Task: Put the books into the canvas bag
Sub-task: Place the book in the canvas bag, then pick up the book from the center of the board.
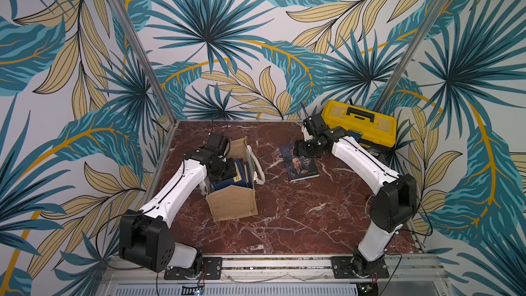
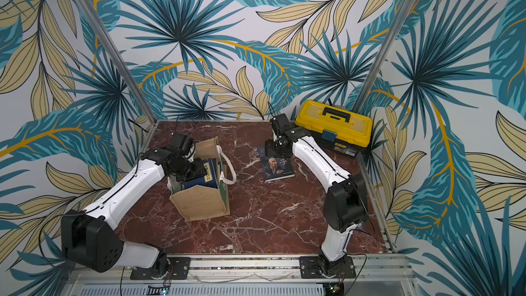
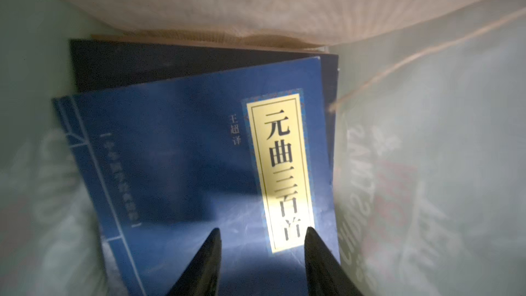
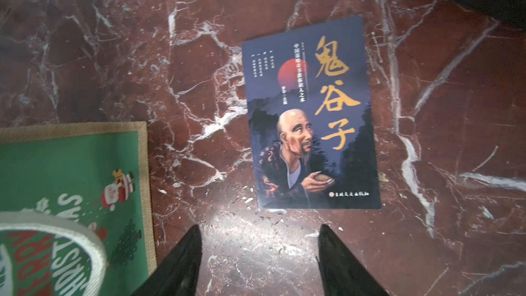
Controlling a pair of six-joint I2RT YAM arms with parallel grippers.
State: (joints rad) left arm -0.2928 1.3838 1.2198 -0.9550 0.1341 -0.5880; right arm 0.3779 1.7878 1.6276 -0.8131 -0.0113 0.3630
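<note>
Red marble table (image 1: 284, 223) bears canvas bag (image 1: 232, 205), one book (image 1: 303, 165) and, seemingly, a toolbox (image 1: 360, 122).

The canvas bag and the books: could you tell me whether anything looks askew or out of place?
Inside the canvas bag, the top navy book lies skewed, rotated against the dark book beneath it. One portrait-cover book lies flat on the table, outside the bag.

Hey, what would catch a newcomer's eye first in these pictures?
The teal-and-gold leaf wallpaper all around hits first, then the bright yellow toolbox in the far right corner. On the red marble table, a dark book showing a bald bearded man lies flat, beside a tan canvas bag holding navy books.
</note>
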